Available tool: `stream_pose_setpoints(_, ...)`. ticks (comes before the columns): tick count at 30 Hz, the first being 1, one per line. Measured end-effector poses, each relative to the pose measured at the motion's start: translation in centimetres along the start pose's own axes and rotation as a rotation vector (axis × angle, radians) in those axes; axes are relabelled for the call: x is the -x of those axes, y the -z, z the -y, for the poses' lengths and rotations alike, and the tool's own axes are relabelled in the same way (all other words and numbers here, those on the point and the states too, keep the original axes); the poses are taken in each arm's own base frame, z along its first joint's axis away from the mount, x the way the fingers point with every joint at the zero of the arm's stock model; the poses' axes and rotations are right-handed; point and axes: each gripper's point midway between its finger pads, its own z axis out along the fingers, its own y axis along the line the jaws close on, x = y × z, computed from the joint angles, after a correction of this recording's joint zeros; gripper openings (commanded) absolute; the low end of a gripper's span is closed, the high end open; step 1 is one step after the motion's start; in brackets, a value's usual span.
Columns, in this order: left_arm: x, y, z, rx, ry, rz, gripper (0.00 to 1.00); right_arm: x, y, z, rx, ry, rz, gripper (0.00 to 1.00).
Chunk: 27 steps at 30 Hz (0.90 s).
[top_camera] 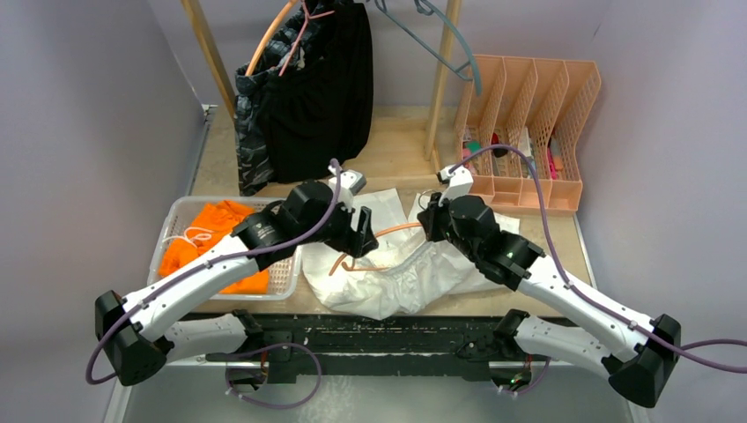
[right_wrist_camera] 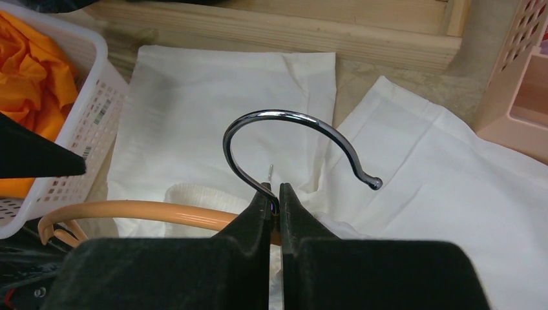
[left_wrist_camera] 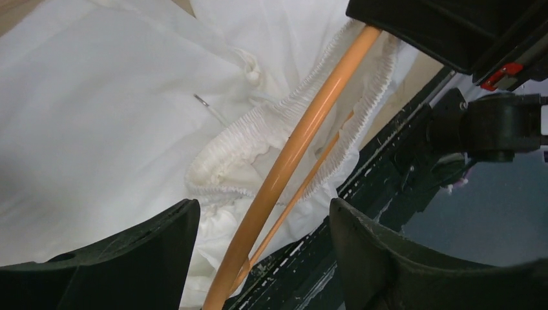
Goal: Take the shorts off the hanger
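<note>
White fabric shorts [top_camera: 401,269] with a ruffled elastic waist lie spread at the middle of the wooden table [top_camera: 396,154]. They are threaded on a peach plastic hanger [top_camera: 392,231] whose bar runs through the waistband. The shorts' near fold reaches the table's front edge. Their left side lies against the white mesh basket [top_camera: 284,271], which holds bright orange shorts [top_camera: 216,231]. Their far right corner lies just beside the base of the peach slotted file organiser [top_camera: 528,132]. The left gripper [left_wrist_camera: 262,252] has its fingers [left_wrist_camera: 129,258] spread apart, one on each side of the hanger's bar, with a gap on both sides. The right gripper [right_wrist_camera: 274,200] is pressed together on the stem of the chrome hook [right_wrist_camera: 284,114], and the hook's curve stands free above the fingertips. In the top view the two grippers face each other over the shorts' far half, near but apart. A strip of bare tabletop separates the shorts' far edge from the wooden rack [top_camera: 438,115]. Black shorts [top_camera: 330,97] and camo-patterned shorts [top_camera: 251,132] hang on that rack. Whether their hems touch the tabletop cannot be told. Grey walls stand close along the table's left and right edges.
</note>
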Motion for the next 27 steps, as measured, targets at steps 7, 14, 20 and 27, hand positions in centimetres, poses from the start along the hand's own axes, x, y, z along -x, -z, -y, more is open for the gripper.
stream_pose_setpoints(7,-4.3,-1.7,0.9,-0.098,-0.017,-0.211,0.66,0.0,0.0,-0.5,0.032,0.028,0.000,0.00)
stream_pose_setpoints(14,-5.6,-0.7,1.6,-0.141,-0.006,-0.269,0.54,0.9,0.5,-0.2,0.026,0.015,0.042,0.00)
stream_pose_setpoints(20,-6.4,0.8,2.3,-0.190,0.032,-0.252,0.27,0.7,0.1,-0.7,0.045,0.002,0.034,0.00)
stream_pose_setpoints(27,-5.7,2.4,3.0,-0.221,0.051,-0.193,0.00,0.0,-1.3,-0.5,-0.020,-0.082,0.001,0.00)
